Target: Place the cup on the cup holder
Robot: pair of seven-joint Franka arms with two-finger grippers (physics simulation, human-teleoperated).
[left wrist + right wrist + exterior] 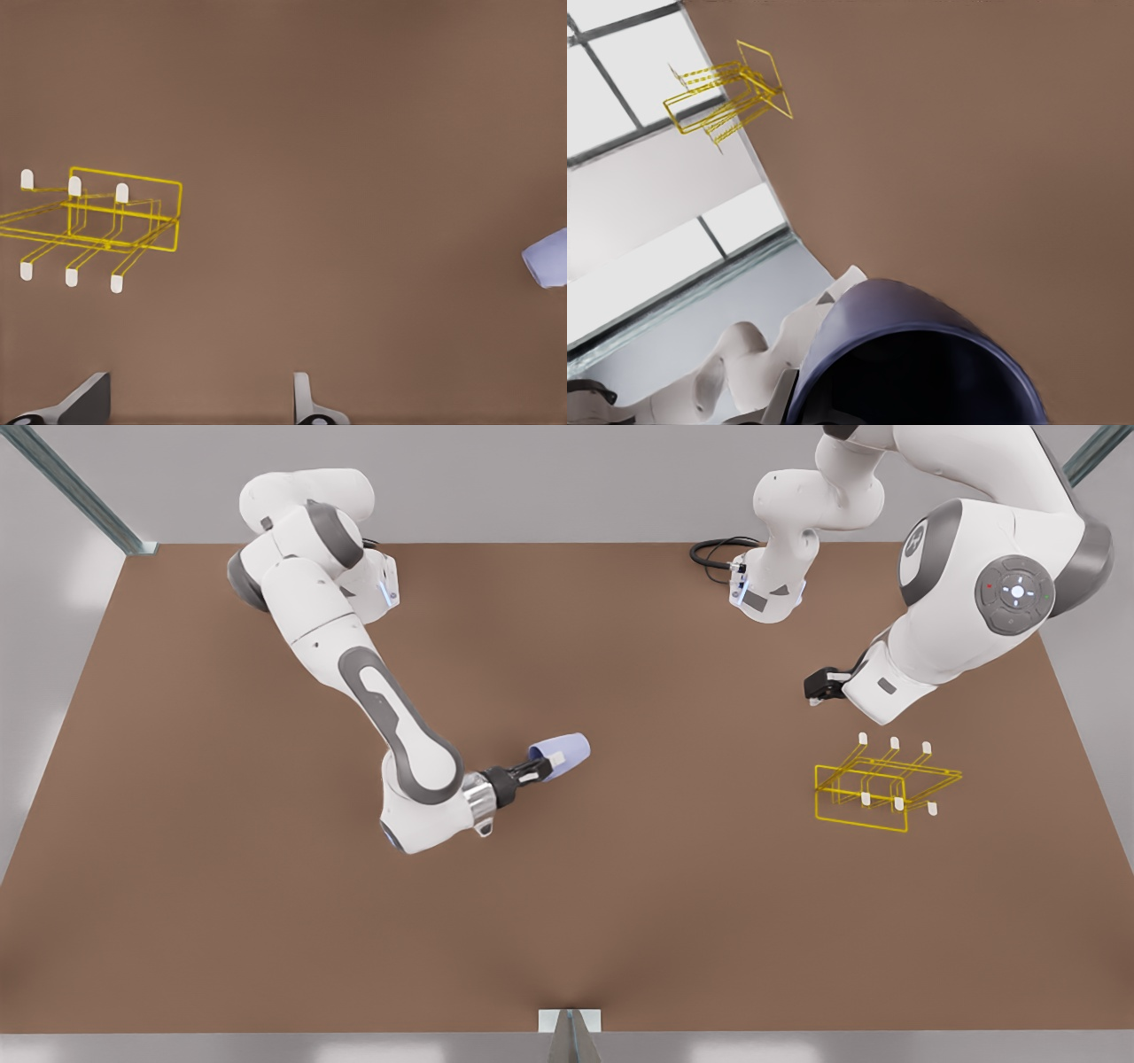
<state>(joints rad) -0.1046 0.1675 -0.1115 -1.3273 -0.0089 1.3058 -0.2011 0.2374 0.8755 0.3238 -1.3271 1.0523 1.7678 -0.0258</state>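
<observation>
On the brown table [266,921], the wire cup holder [877,788] is standing at the front view's right, well apart from the cup. The left gripper [819,691] is waiting just beside the holder, its fingers [306,398] apart and holding nothing. The right gripper [536,771] is clamping the lavender-blue cup [560,756] near the table's middle, tipped on its side. The carrying step seems to be in hand; next the cup needs travelling toward the holder and turning mouth-down over a white-tipped prong [894,742].
</observation>
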